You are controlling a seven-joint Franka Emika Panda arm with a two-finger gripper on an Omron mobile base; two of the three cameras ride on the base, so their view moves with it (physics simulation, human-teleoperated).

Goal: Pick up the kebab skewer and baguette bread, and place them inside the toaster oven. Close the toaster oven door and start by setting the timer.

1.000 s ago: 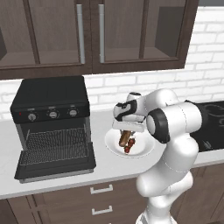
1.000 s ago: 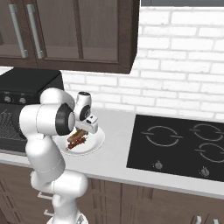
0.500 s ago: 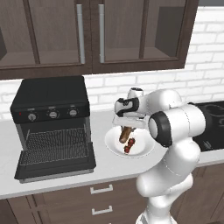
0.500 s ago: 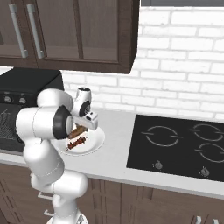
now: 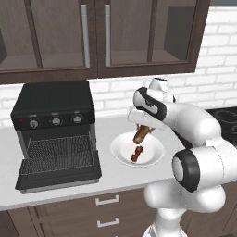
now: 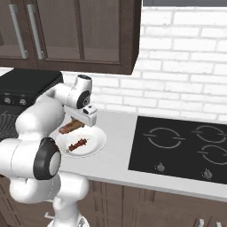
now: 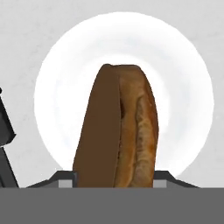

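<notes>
Gripper (image 5: 140, 130) is up off the plate (image 5: 155, 156) and clenched on the baguette bread (image 5: 140, 135), the loaf hanging tilted from the jaws just above the dish. From the hand view the baguette bread (image 7: 117, 131) runs from 6 o'clock toward 12, pinched at its near end between the two fingertips (image 7: 165, 176), with the plate (image 7: 192, 87) white and round behind it.

How will it handle? My read: light, stiff crust, not slippery, but long for a grip taken at one end, so it may swing or pivot in the jaws on the way over. A hold nearer the middle would sit steadier. The crust could dent under a hard squeeze.

Kebab skewer (image 5: 137, 154) lies on the plate, small red and dark chunks on a thin stick. It looks light and fiddly; the stick's middle seems the place to pinch, across its width.

Toaster oven (image 5: 52, 106) sits at 9 o'clock from the plate, its toaster oven door (image 5: 60, 175) dropped flat, rack exposed.

Hard to make out: the exact contact points on the loaf, since the arm's wrist covers them in both base views. The skewer is hidden behind the bread from the hand view. Knob markings are too small to read.
</notes>
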